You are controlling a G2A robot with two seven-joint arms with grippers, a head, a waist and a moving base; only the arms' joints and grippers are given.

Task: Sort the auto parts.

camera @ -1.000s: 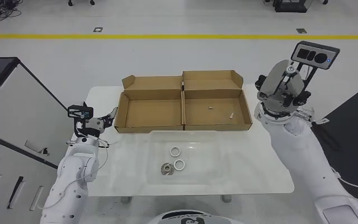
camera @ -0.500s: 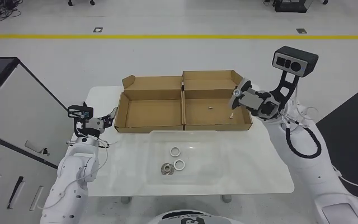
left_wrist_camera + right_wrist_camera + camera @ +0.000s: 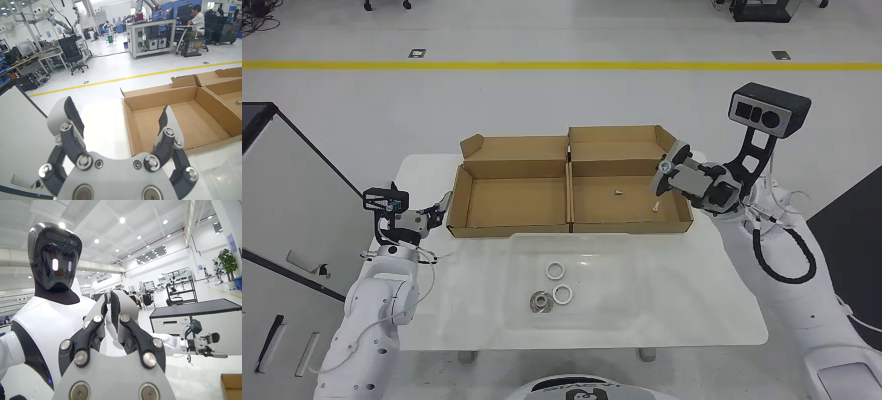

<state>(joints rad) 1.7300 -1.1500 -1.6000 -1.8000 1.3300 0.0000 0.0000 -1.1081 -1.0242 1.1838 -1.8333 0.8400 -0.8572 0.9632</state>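
While the right claw point(image 3: 666, 170) pinches a screw point(image 3: 107, 296) over the right box point(image 3: 592, 208), where two small parts point(image 3: 618, 188) lie below it, three rings point(image 3: 556, 270) wait unsorted; the left claw point(image 3: 117, 115) gapes empty.

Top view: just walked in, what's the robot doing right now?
It's sorting auto parts. The right gripper is shut on a small threaded bolt, held over the outer end of the right box, where two small parts already lie. The left gripper is open, beside the left box. Three rings sit in a clear tray in front of the boxes.
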